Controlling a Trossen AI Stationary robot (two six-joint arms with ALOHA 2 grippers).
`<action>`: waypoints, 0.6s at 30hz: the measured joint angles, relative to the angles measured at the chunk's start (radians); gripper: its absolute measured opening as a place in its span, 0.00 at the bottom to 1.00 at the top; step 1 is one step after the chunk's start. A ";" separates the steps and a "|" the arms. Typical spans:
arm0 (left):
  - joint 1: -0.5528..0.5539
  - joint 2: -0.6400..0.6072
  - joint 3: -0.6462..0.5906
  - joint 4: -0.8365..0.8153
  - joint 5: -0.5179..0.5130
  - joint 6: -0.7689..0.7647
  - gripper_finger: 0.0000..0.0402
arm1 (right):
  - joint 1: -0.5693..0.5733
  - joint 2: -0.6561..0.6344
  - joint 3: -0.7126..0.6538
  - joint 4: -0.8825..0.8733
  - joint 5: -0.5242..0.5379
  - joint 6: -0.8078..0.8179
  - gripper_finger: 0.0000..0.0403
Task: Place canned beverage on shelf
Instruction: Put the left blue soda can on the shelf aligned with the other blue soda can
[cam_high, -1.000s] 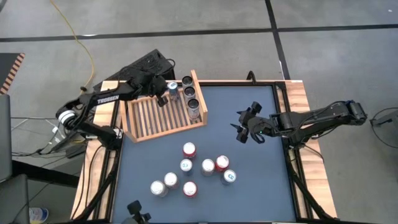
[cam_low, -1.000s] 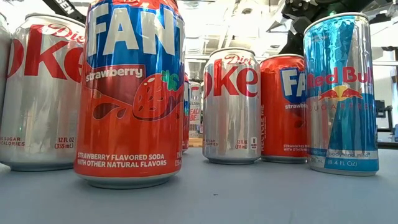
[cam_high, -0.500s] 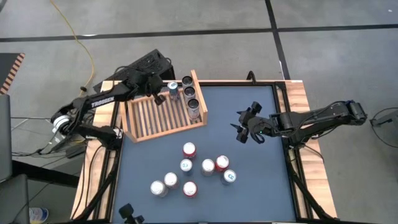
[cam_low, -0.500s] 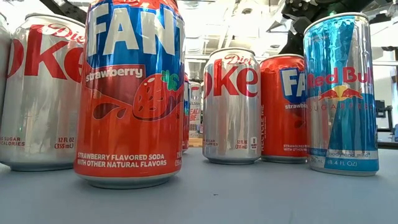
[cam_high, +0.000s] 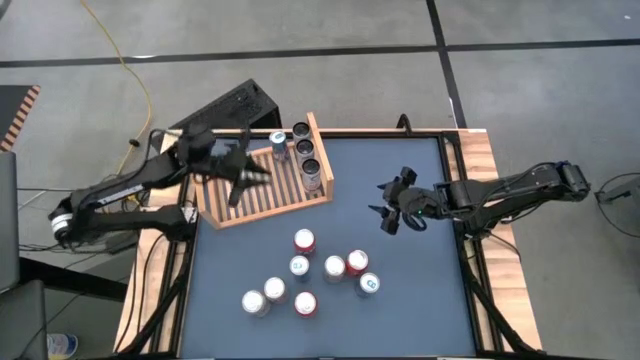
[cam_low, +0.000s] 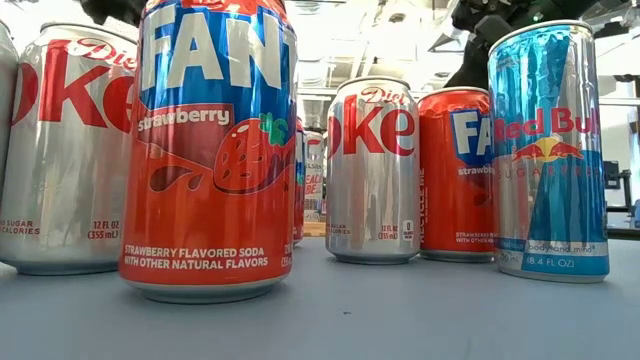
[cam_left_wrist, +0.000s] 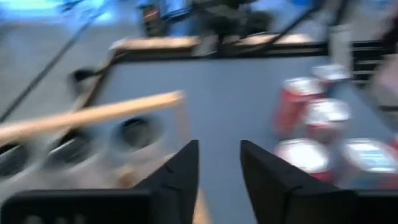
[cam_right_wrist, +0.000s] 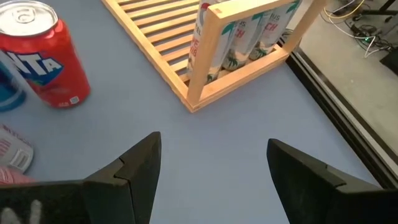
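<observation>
Left jaws: standing slightly apart, holding nothing.
Right jaws: standing wide, empty.
Left gripper (cam_high: 243, 177): hovering over shelf (cam_high: 262, 180).
Right gripper (cam_high: 386, 208): hanging above table (cam_high: 400, 300).

The shelf (cam_high: 262, 182) sits at the table's (cam_high: 420, 300) far left corner, with three cans (cam_high: 300, 152) standing in a row along its right side board and a fourth to their left. A cluster of eight loose cans (cam_high: 310, 272) stands on the table in front of the shelf, nearer the middle. The left gripper (cam_high: 245, 178) is above the shelf's slats; the right gripper (cam_high: 392, 208) is over the table to the shelf's right.
</observation>
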 joint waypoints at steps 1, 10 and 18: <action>-0.064 -0.009 0.000 0.000 -0.022 -0.009 0.34 | 0.000 0.000 0.000 0.002 0.000 0.000 0.69; -0.593 0.071 0.000 0.127 -0.537 -0.100 0.61 | 0.001 0.000 0.000 0.023 0.000 0.001 0.69; -0.805 0.264 0.010 0.245 -0.663 -0.100 0.63 | 0.002 0.000 0.000 0.040 -0.017 0.009 0.69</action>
